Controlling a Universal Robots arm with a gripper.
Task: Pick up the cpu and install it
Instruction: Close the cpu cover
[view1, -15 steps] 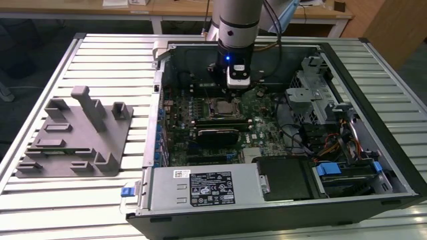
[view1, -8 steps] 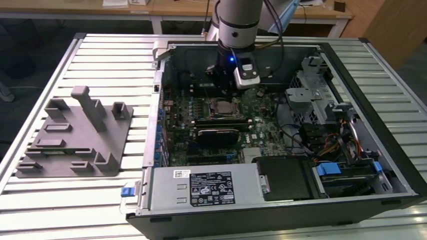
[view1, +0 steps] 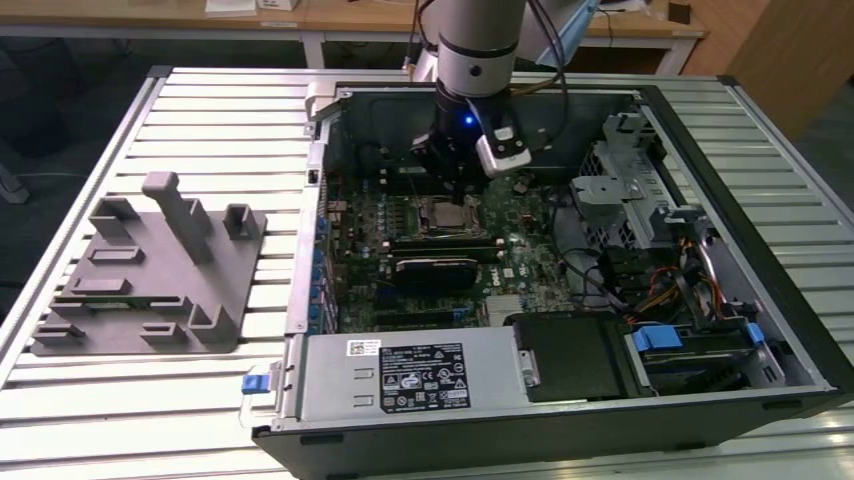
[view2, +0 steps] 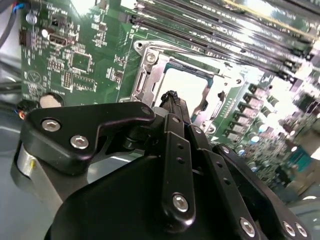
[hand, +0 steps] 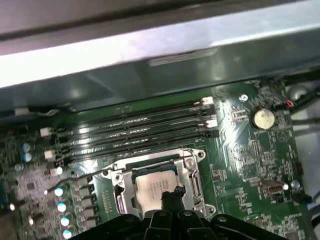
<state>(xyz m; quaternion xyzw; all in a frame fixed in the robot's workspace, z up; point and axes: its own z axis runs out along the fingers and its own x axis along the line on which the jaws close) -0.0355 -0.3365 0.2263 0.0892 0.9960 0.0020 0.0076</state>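
The cpu (hand: 150, 185), a flat square chip with a silvery top, lies inside the metal-framed socket (hand: 194, 176) on the green motherboard. It also shows in the second wrist view, cpu (view2: 187, 86) within the socket frame (view2: 149, 64), and in the exterior view as the cpu (view1: 450, 211). My gripper (hand: 172, 194) hangs just above the chip's edge. Its black fingers (view2: 172, 97) meet at their tips with nothing between them. In the exterior view the gripper (view1: 461, 185) reaches down into the open computer case.
Memory slots (hand: 135, 130) run beside the socket. The case wall (view1: 320, 200) and drive cage (view1: 627, 170) flank the arm. A power supply (view1: 414, 375) sits at the case's near end. A grey fixture plate (view1: 147, 290) with upright pegs rests on the slatted table, at the exterior view's left.
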